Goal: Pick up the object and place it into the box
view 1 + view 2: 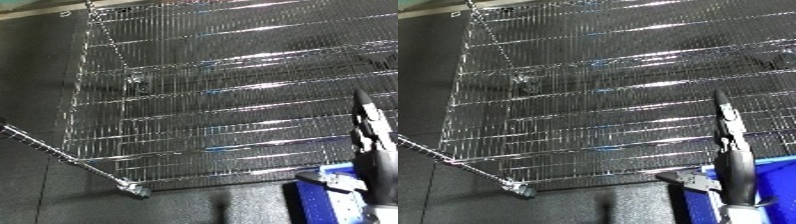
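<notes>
My right hand point(731, 150) rises from the lower right edge with its fingers point(723, 112) straight and pointing up over the wire shelf; the thumb point(691, 181) juts out to the left. It is open and holds nothing. A blue bin point(780, 185) lies under and beside the hand at the bottom right corner, and the forearm hides part of it. I can make out no loose object to pick up. My left hand shows in neither view.
A chrome wire shelf point(222, 90) fills most of the view, with a small metal clip point(135, 80) on its left side. A metal rod point(62, 155) slants across the lower left and ends in a foot point(133, 189). Dark floor matting point(35, 75) lies to the left and below.
</notes>
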### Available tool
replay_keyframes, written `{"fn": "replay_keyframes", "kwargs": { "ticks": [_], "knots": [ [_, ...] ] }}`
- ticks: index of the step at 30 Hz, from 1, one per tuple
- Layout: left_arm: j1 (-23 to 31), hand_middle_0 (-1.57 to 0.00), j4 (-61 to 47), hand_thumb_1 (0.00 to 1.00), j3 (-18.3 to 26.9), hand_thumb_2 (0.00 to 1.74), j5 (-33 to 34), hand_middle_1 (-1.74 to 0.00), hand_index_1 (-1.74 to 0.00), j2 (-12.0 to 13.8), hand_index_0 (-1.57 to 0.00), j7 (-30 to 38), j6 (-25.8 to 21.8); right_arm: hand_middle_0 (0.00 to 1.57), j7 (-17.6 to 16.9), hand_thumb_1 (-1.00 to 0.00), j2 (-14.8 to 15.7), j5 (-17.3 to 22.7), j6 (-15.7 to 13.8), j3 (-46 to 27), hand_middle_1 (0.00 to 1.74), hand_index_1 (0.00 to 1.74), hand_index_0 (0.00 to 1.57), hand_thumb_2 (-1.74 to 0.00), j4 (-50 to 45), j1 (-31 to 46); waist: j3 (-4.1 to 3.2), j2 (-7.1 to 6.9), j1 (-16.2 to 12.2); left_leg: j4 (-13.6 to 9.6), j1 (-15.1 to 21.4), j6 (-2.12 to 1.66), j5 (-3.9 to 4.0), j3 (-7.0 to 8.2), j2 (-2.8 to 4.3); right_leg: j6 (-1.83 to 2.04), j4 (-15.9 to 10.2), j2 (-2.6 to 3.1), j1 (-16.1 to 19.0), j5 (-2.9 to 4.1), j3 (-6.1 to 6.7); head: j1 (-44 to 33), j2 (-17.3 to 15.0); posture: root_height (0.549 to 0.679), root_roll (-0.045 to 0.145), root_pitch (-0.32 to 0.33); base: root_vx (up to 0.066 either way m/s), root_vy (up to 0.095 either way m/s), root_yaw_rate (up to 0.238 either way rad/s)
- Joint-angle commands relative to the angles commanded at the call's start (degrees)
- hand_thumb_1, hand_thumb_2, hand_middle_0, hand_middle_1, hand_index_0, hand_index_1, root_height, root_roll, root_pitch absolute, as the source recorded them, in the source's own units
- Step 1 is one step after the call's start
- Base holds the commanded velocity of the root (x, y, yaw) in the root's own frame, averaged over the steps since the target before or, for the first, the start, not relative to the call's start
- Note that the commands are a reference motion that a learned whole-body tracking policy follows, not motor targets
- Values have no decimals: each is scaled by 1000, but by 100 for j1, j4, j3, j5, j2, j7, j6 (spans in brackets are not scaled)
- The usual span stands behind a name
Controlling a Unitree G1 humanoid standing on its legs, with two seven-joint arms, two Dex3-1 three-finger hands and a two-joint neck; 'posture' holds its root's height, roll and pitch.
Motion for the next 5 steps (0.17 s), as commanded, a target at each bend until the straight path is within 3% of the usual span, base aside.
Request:
{"fn": "replay_keyframes", "kwargs": {
  "ticks": [5],
  "knots": [
    [-33, -1570, -1, 1000, 6, 1740, 32, -1740, -1740, -15, -1570, 31, -3, 0, -25, 0, 31, -79, 9, 52, 0, 0, 0, 0, 70, -10, 0, -12, 33, -11, 0, -4, 4, -16, 6, 7, -3, -7, 0, -4, -20, -6, 29, 628, 68, -144, 11, 5, 20]
  ]
}}
